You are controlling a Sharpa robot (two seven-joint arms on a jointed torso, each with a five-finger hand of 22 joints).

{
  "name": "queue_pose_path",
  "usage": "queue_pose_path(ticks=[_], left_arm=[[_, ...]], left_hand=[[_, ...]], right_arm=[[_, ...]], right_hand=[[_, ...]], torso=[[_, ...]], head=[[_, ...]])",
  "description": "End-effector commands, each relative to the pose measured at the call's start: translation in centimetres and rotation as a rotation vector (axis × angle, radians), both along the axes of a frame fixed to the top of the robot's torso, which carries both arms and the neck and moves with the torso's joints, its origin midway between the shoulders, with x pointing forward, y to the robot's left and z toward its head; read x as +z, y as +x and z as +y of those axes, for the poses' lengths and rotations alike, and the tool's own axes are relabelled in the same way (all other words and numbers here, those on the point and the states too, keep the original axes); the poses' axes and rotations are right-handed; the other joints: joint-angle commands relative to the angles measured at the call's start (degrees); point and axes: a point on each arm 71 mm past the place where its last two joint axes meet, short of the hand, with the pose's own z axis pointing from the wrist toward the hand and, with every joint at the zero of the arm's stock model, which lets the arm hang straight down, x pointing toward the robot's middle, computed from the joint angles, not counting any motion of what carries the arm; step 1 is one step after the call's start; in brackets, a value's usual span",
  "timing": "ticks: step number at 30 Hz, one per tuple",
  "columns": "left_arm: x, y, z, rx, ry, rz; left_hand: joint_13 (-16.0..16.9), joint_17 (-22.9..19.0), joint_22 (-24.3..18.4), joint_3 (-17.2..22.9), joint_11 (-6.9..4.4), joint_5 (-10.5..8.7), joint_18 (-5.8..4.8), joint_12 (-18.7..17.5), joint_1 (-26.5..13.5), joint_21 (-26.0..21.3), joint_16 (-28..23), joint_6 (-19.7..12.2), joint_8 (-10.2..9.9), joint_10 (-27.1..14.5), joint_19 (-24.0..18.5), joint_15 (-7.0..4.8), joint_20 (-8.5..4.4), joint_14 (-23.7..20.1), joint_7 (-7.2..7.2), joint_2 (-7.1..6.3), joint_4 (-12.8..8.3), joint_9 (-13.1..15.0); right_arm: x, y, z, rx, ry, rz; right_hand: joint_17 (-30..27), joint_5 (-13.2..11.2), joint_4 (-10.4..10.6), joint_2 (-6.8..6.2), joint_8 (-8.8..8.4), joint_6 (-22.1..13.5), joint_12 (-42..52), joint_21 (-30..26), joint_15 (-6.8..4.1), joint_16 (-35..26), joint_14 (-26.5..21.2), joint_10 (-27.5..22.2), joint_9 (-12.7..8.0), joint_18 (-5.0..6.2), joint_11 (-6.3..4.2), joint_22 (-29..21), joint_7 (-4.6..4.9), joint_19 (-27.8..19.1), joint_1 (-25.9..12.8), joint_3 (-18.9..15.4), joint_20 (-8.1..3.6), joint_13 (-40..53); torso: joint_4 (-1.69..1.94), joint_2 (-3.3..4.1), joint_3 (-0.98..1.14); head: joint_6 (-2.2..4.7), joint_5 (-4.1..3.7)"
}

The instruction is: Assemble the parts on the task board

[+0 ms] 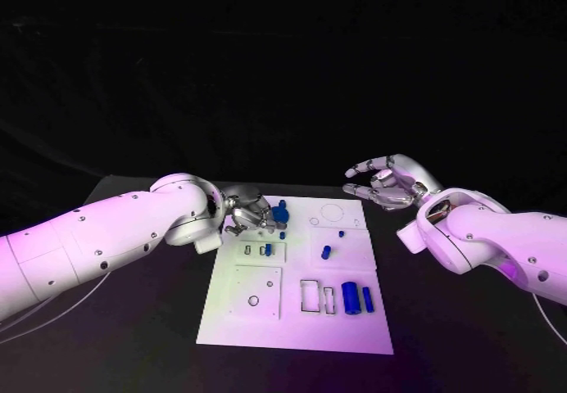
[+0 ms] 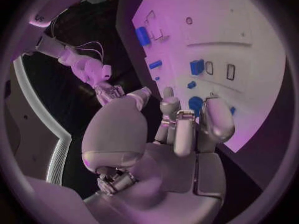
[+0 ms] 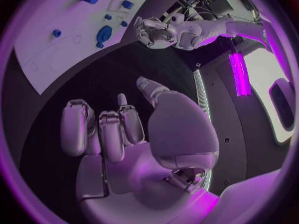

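The round blue part (image 1: 280, 214) stood a little left of the middle of the task board (image 1: 355, 327), close to the board's far edge. It appeared roughly circular from the head view, so no long axis could be made out. The left hand (image 1: 246, 214) lay just beside it, on the part's left, over the board's left margin. In the left wrist view the same part (image 2: 196, 105) sat directly beyond the fingertips (image 2: 168, 92), very near them; whether they touched it could not be told. The fingers of that hand were curled loosely forward and nothing was seen between them.

Other blue parts lay further along the board: a small one (image 1: 268, 249) in the slotted panel near the left hand, and a larger cylinder (image 1: 351, 298) toward the near right, lying lengthwise along the board.

The right hand (image 1: 385, 184) hovered off the board's far right corner, well apart from the round part, fingers spread and holding nothing.

Judgement: the left hand was the nearer by a clear margin, and any grasp of the round part would call for a short reach to its right.
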Motion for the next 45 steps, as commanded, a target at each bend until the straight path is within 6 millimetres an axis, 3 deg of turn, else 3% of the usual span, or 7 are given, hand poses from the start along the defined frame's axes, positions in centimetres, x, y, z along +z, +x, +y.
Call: queue_pose_path(ticks=[1, 13, 45], left_arm=[[-0.6, 0.2, 0.3, 0.013, 0.222, 0.020], [-0.5, 0.8, -1.2, -0.001, 0.339, -0.007], [-1.9, 1.0, -2.6, -0.064, 0.445, 0.046]], left_hand=[[1.4, 13.3, 0.3, -1.1, -0.11, -0.23, -0.87, 1.4, -1.3, 0.3, 0.2, -0.6, 1.0, 0.3, 0.1, -0.39, -0.48, 5.6, -0.12, -0.05, 0.1, 0.9], [1.3, 12.9, 0.5, -2.7, -0.15, -0.26, -0.88, 1.6, -3.3, 0.5, 0.0, -1.3, 1.7, -0.4, -0.1, -0.44, -0.54, 5.5, -0.19, 0.48, 0.1, 1.8], [1.3, 13.0, 1.0, -3.6, -0.43, -0.10, -0.94, 1.9, -3.9, 0.8, 0.0, -1.2, 3.1, -0.8, -0.1, -0.65, -0.65, 5.5, -0.54, 1.32, 0.1, 3.1]], right_arm=[[-0.1, 0.1, -0.1, 0.009, 0.008, 0.025], [-0.3, 0.4, -0.7, -0.010, -0.001, 0.033], [-0.6, 0.8, -0.9, -0.019, -0.012, 0.044]], right_hand=[[6.1, 0.4, 0.0, 0.09, 0.25, 0.5, -0.1, -0.1, 0.35, -0.3, 3.7, -0.4, 0.1, 0.38, -0.08, 2.3, 0.13, -0.4, 0.3, 0.0, -0.07, 3.2], [6.1, 0.5, 0.1, 0.06, 0.38, 0.6, -0.2, -0.2, 0.33, -0.3, 3.7, -0.4, 0.1, 0.39, -0.12, 2.2, 0.09, -0.4, 0.2, -0.1, -0.08, 3.1], [6.0, 0.9, 0.3, 0.05, 0.50, 0.8, -0.1, -0.3, 0.30, -0.4, 3.7, -0.4, 0.2, 0.43, -0.16, 2.1, 0.04, -0.5, 0.1, -0.2, -0.10, 3.2]], torso=[[-0.06, -0.07, 0.10], [-0.09, 0.08, -0.04], [-0.03, 0.11, 0.02]], head=[[-0.20, 0.07], [-0.42, 0.06], [-1.28, -0.30]])
